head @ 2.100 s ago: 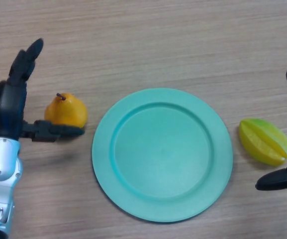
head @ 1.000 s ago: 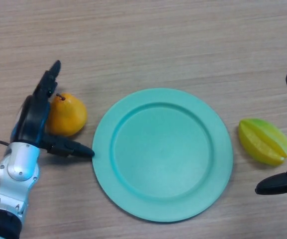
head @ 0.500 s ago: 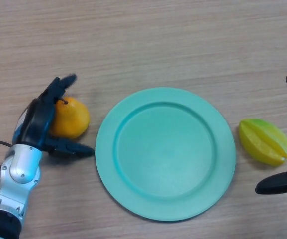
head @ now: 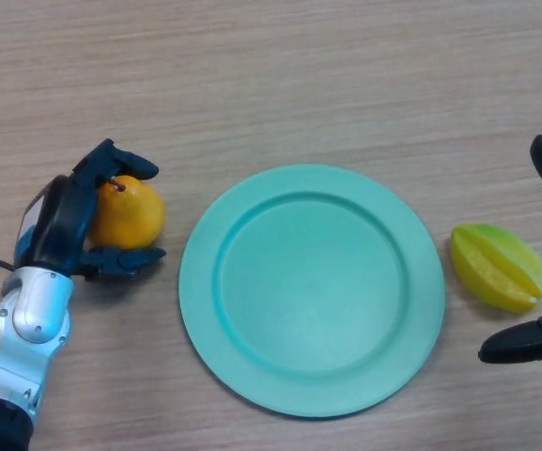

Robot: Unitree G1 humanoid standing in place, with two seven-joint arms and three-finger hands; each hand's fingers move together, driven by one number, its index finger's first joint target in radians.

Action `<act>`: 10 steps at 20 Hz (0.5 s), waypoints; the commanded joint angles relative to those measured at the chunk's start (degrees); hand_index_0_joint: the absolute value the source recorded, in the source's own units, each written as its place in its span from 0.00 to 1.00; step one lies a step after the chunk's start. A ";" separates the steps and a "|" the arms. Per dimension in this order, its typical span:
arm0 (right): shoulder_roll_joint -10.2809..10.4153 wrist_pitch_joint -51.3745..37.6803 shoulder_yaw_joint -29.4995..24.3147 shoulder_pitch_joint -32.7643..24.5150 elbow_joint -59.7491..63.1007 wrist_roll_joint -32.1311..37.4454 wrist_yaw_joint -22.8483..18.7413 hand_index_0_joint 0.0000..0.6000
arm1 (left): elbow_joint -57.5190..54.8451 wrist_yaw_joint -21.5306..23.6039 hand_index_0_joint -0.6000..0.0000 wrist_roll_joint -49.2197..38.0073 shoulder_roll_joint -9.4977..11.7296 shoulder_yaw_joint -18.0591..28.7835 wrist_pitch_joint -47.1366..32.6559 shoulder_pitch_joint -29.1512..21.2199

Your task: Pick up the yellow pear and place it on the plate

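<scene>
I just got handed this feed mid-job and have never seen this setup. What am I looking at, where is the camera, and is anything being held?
This is one view from a camera on a humanoid robot's head, looking down at a wooden table. The view's left is the robot's own left. Its left hand, black on a silver arm, has its fingers and thumb curled round the yellow pear, which looks to be resting on the table beside the plate. The teal plate in the middle has nothing on it. To its right lies a yellow-green star fruit. The right hand shows only at the right edge, fingers spread either side of the star fruit, not touching it.
</scene>
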 commanded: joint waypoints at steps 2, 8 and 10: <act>-1.81 -6.14 -3.31 -1.24 -1.91 3.42 -1.23 0.00 | -12.08 2.12 0.00 -1.57 2.61 2.81 -2.65 -0.75; -1.54 -7.82 -2.85 -0.85 -1.05 3.16 -1.01 0.00 | -35.73 -5.60 0.00 -6.32 -3.80 -1.26 5.57 5.56; -1.49 -7.53 -3.12 -0.66 -1.23 3.59 -1.15 0.00 | -41.72 -9.70 0.00 -6.64 -6.28 -5.39 8.33 8.05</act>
